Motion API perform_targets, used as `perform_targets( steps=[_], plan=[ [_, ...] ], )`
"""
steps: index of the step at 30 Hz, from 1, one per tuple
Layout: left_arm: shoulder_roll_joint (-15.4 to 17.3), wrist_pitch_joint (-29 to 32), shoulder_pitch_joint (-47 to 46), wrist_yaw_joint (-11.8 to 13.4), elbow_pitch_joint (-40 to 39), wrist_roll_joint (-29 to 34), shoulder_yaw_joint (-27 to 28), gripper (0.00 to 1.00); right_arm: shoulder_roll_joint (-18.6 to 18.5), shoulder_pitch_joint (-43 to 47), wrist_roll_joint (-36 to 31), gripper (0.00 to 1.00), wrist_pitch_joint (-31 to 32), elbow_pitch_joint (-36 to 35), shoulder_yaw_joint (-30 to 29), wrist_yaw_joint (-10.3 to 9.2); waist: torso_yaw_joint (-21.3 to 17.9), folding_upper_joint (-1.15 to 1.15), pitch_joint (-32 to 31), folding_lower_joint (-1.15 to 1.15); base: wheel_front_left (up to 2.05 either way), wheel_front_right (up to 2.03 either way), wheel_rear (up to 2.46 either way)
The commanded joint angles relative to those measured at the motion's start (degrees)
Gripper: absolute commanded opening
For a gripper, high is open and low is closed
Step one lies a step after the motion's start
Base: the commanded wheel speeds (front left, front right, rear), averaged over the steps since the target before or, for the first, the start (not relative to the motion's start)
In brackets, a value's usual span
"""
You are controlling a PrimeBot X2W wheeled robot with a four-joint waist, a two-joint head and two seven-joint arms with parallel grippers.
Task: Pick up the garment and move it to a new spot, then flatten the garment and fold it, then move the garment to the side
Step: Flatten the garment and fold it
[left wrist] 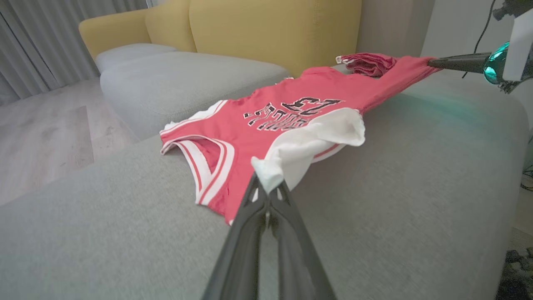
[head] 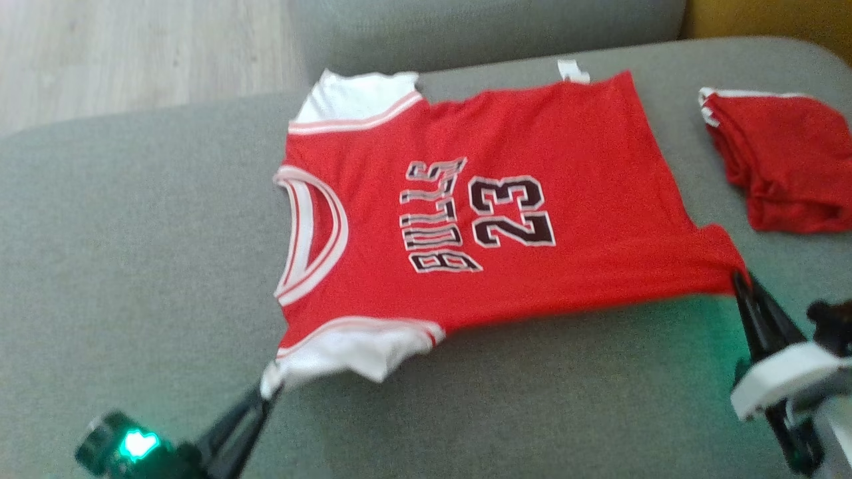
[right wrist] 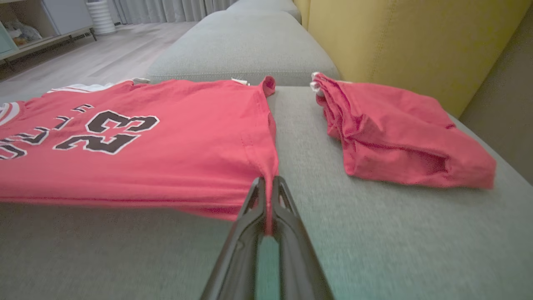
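Garment: the garment (head: 506,199), a red jersey, lies print-up across the middle of the grey seat cushion (head: 133,266), mostly spread out.
Long axis: it runs collar to hem, parallel to the cushion's near edge. The collar points to the robot's left and the hem to its right.
Left gripper: the left gripper (head: 266,392) is clenched on the tip of the near white sleeve (head: 353,346), at the garment's near-left corner. The sleeve is drawn out toward the cushion's near edge.
Right gripper: the right gripper (head: 737,279) is clamped on the near hem corner (head: 722,259), with a thin pinch of red cloth between its jaws.
Key relation: both grips sit on the garment's near long side, one at each end. The rest of the cloth lies beyond the jaws, toward the cushion's far edge. The near side looks taut between the two grips and seems slightly raised off the cushion.
Nearer arm: neither, as each arm holds its own end.
Step in hand: probably flattening by tension, or the start of a lengthwise fold.
Next move calls for: the two grippers travelling together and level. The direction is across the long axis, not along it.
Neighbour: a folded red piece (head: 785,166) lies near the cushion's right edge, just beyond the hem and apart from it.
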Motion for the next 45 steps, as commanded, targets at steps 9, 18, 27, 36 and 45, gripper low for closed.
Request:
perform_targets(
  steps=[9,18,27,36,45],
  plan=[
    [-0.4,-0.3,2.5,-1.8,-2.2,2.2,4.5,0.00,1.2,8.2,-4.5,0.00,4.8,-9.4,-8.0,-0.05,2.2,-0.01,-2.9,0.02,0.00,0.00,0.00],
    [-3.8,-0.3,-12.1,-4.4,1.5,4.4,5.1,0.00,6.1,3.8,-9.7,0.00,10.7,-13.4,-13.5,-0.05,3.1,-0.01,2.4,0.02,0.00,0.00,0.00],
    [-3.0,-0.3,-30.6,-4.9,12.4,-0.6,-4.0,0.00,6.7,-7.7,-13.2,0.00,15.1,-10.2,-12.0,-0.05,1.6,-0.01,8.5,0.02,0.00,0.00,0.00],
    [-4.4,-0.3,-40.9,-4.9,16.4,-1.8,-6.4,1.00,6.7,-14.1,-15.8,1.00,13.9,-5.5,-12.0,-0.05,1.3,-0.01,12.1,0.02,0.00,0.00,0.00],
    [-8.6,-0.3,-31.6,-3.0,15.1,-0.1,3.7,1.00,9.1,-11.5,-16.5,1.00,8.4,-4.6,-13.9,-0.05,1.4,-0.01,10.8,0.02,0.00,0.00,0.00]
  ],
)
